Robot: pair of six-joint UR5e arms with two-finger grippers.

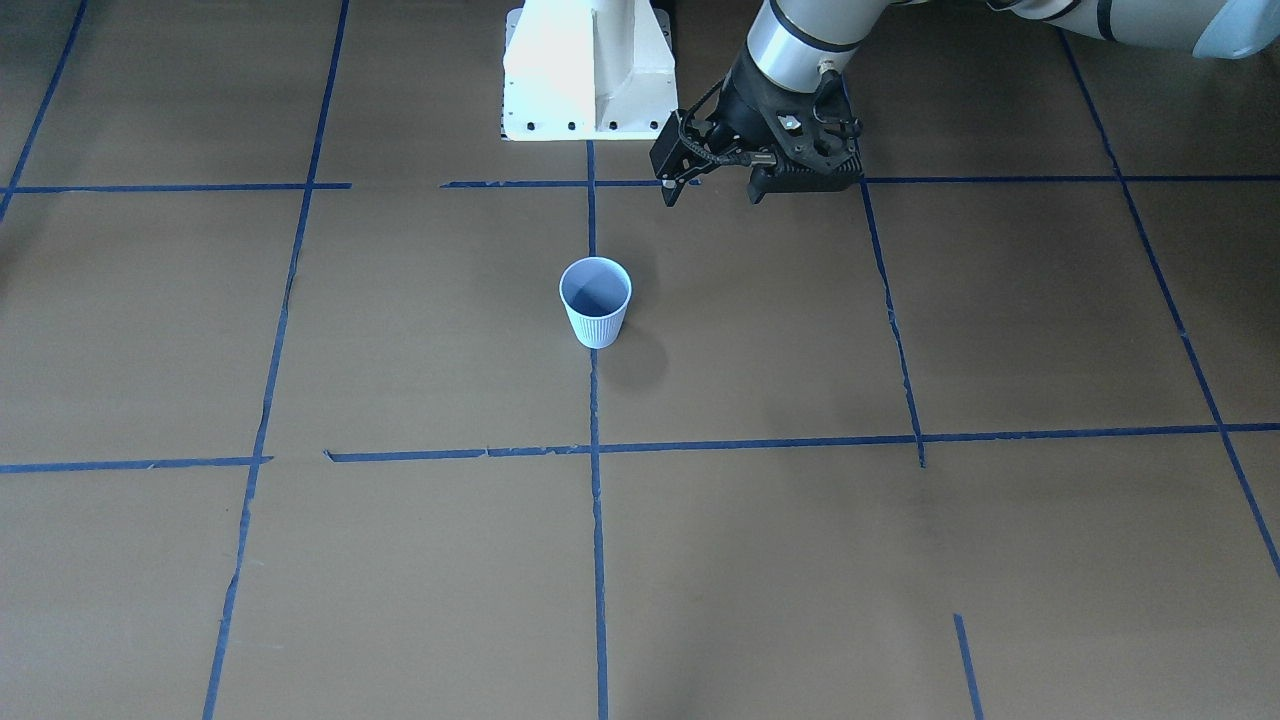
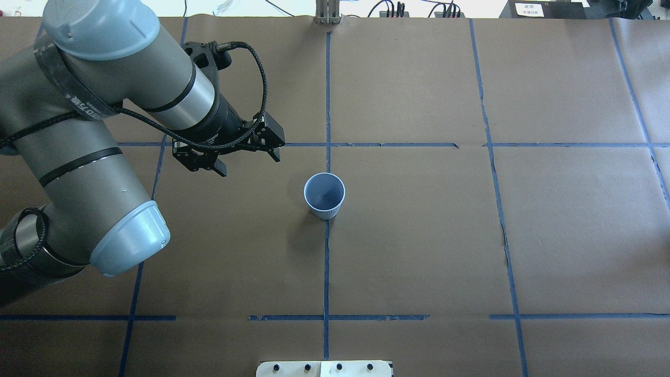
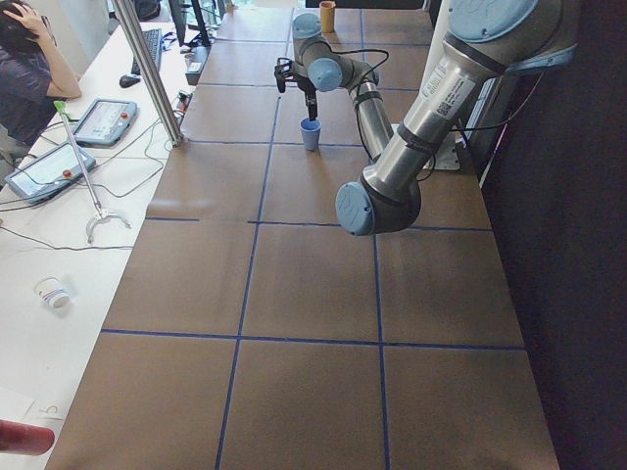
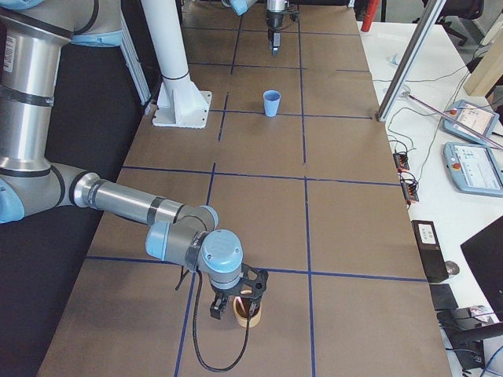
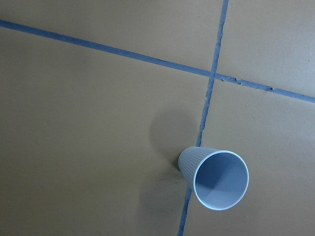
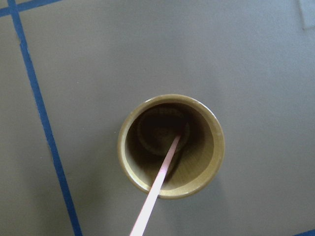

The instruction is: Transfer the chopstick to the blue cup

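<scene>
The blue cup (image 1: 596, 302) stands upright and empty on the brown table, also seen from overhead (image 2: 324, 196) and in the left wrist view (image 5: 216, 179). My left gripper (image 1: 712, 193) hangs open and empty above the table, beside the cup toward the robot's left (image 2: 248, 163). The pink chopstick (image 6: 160, 189) leans inside a tan round holder (image 6: 216, 142) in the right wrist view. My right gripper (image 4: 235, 302) is directly over that holder (image 4: 247, 314) at the table's far right end. It is open.
The white robot pedestal (image 1: 590, 70) stands at the table's edge behind the cup. Blue tape lines cross the brown table. A metal post (image 4: 409, 59) and operator desks with tablets (image 4: 471, 165) lie beyond the far edge.
</scene>
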